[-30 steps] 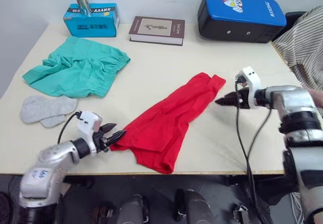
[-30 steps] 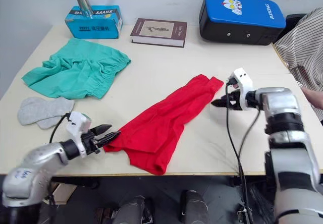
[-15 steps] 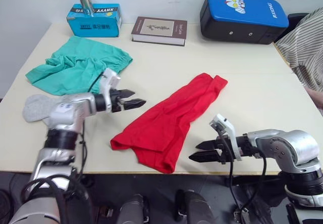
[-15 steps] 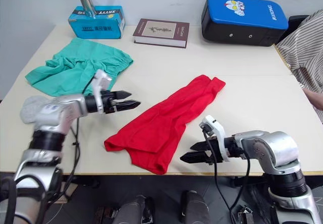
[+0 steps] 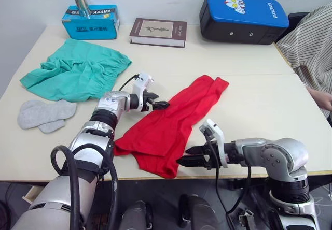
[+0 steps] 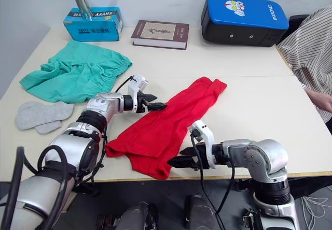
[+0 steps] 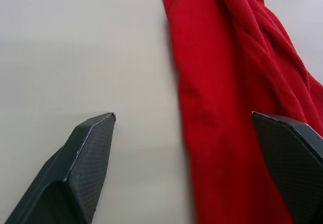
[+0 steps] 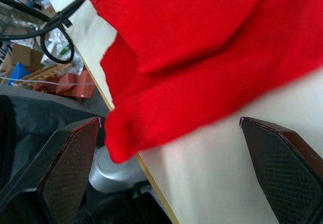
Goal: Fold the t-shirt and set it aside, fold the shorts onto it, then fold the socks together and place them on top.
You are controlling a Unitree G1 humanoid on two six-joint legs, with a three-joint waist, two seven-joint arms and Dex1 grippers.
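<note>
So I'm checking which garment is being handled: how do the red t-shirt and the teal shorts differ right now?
The t-shirt lies as a long diagonal strip mid-table, its corner overhanging the front edge; the shorts sit bunched at the far left. Both open pincers, left pincer and right pincer, flank the t-shirt; none is near the shorts. Both are crumpled, unfolded.

The t-shirt (image 5: pixel 171 124) was bunched into a long crumpled strip, so its collar band and chest print were hidden in the folds. A person (image 5: pixel 311 48) in striped cloth was cut off by the right edge of the head views. The lettering on the book (image 5: pixel 157 31) was too small to be read.
</note>
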